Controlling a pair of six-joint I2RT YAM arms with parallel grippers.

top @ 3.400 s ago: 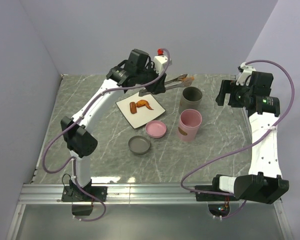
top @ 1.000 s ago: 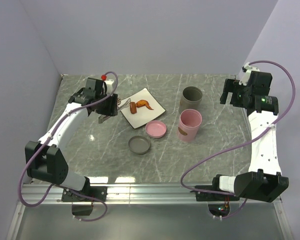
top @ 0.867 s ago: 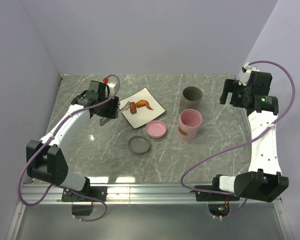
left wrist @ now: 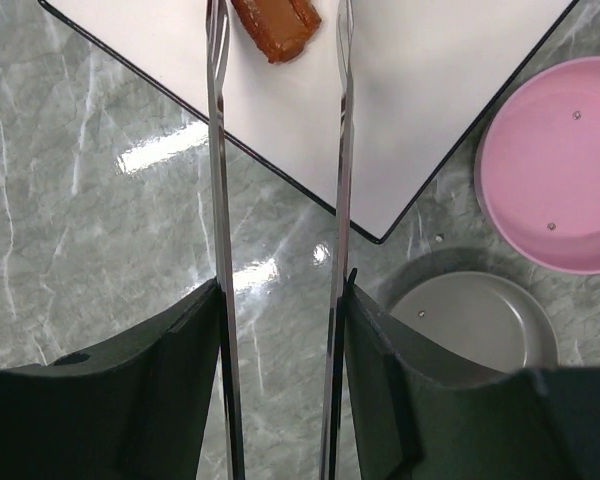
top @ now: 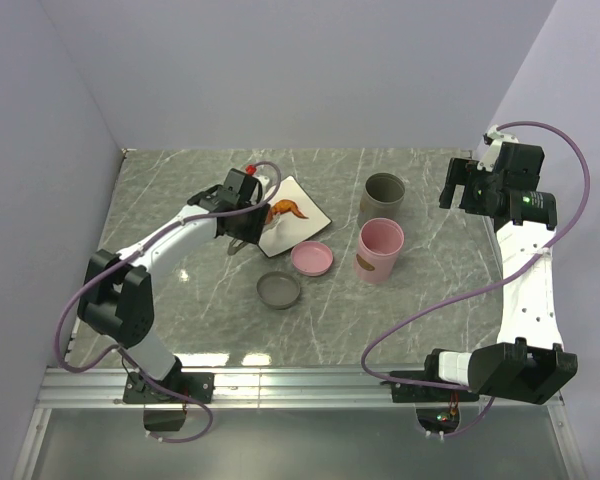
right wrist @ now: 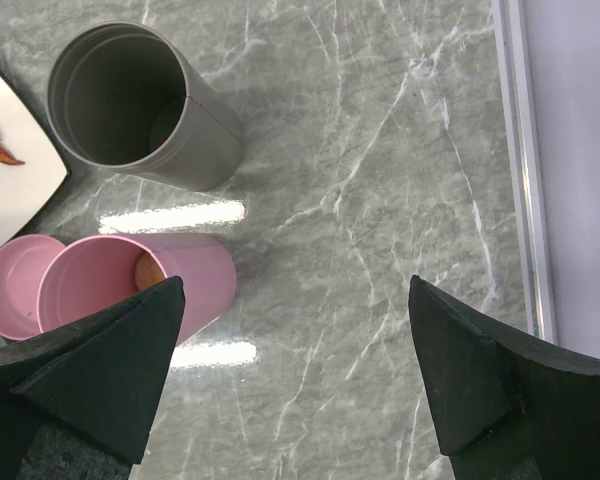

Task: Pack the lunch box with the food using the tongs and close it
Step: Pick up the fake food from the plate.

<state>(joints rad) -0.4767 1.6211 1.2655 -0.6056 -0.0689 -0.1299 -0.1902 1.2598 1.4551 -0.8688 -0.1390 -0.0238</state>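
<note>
- Silvery tongs (left wrist: 218,180) were clamped in the left gripper (left wrist: 280,290). Its dark fingers (left wrist: 150,380) pressed on the outer sides of the two thin arms, which ran apart and nearly parallel.
- The tong tips reached over the near corner of the white plate (left wrist: 430,70). The brown sausage (left wrist: 277,15) lay on the plate between them. Whether either arm touched it could not be told.
- Seen from above, the left gripper (top: 242,218) hung over the left edge of the plate (top: 308,222). A curved orange piece (top: 283,209) lay on the plate just beyond it.
- The pink lid (left wrist: 550,170) lay hollow side up on the table, just off the plate's right edge. The grey lid (left wrist: 475,320) lay hollow side up close beside it, nearer the left arm's base.
- In the top view the two lids sat in front of the plate, the pink lid (top: 311,258) close to the pink cup (top: 380,250).
- The grey cup (right wrist: 120,95) stood upright and uncovered on the far side. The pink cup (right wrist: 110,290) stood uncovered just in front of it, with a small orange-brown piece (right wrist: 148,270) inside against the wall.
- The right gripper (right wrist: 295,290) was released, its jaws spread wide and gripping nothing. It hung over the marble table (right wrist: 380,200), to the right of both cups.
- From above, the right gripper (top: 468,185) was well apart from the plate and the tongs.
</note>
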